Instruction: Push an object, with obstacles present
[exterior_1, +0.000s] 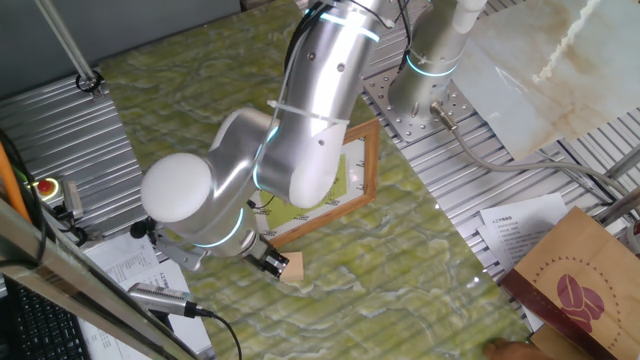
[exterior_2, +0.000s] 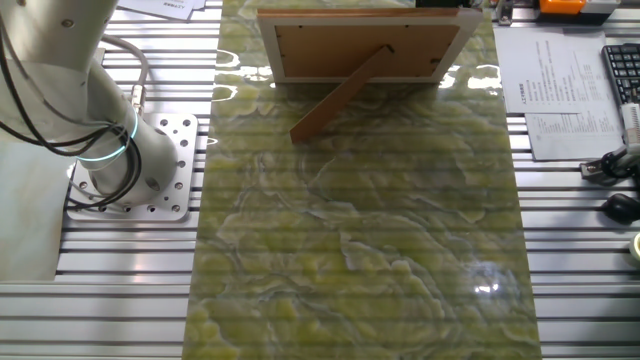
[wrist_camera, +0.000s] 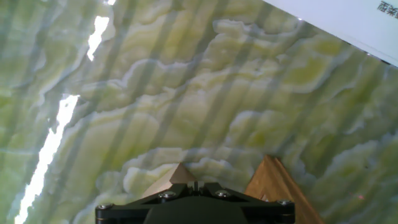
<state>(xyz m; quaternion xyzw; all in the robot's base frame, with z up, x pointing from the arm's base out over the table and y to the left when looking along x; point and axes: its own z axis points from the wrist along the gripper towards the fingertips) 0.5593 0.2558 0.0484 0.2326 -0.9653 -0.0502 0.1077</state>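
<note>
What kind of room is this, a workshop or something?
Most likely a robotics lab bench. A robot arm is bolted to a ribbed metal table, with a keyboard and printed sheets beside a green marbled mat.

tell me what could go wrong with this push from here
1. The wooden cube sits off to one side of the gripper in the hand view, so an off-centre push could make it slip past or spin away.
2. The picture frame stands propped just behind the arm, whose elbow looms over it; a swing of the arm might tip it.
3. The cube is out of sight in the other fixed view, so progress is harder to check.
</note>
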